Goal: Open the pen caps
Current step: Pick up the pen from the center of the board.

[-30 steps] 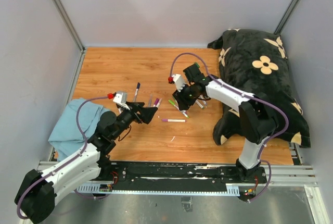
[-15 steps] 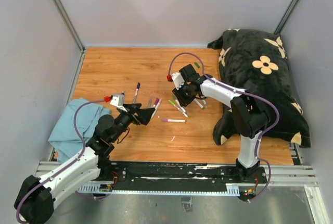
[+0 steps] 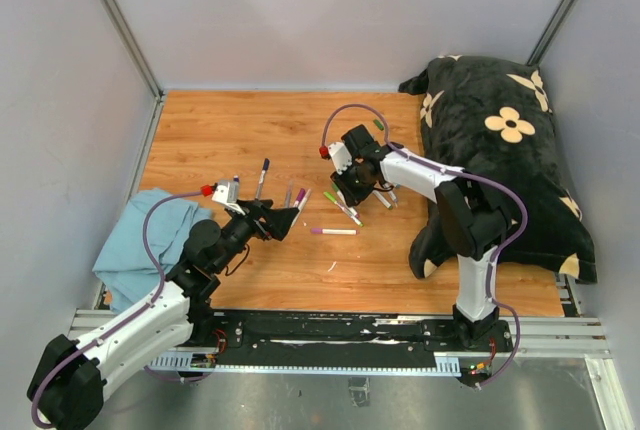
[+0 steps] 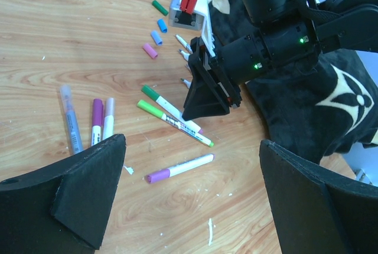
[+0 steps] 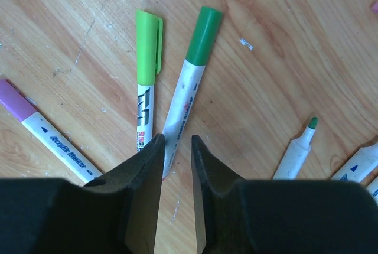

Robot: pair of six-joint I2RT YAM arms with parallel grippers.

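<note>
Right claw (image 5: 176, 143) has narrowed around the green-capped pen (image 5: 188, 82) barrel, grip unclear; left claw (image 4: 192, 147) gapes wide, ready for the cap (image 5: 202, 35).

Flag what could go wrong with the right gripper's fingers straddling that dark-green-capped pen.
The right gripper straddles the dark-green-capped pen at its very end, far from the cap, so the pen may pivot or slip out. The light-green-capped pen lies right beside one finger and could get pinched too.

Occlusions, right wrist view
Lower ends of green-capped pen (image 5: 188, 88) and lime-capped pen (image 5: 146, 71) partly hidden behind right gripper (image 5: 176, 145) fingers; purple-capped pen (image 5: 41, 130) cut at left edge.
</note>
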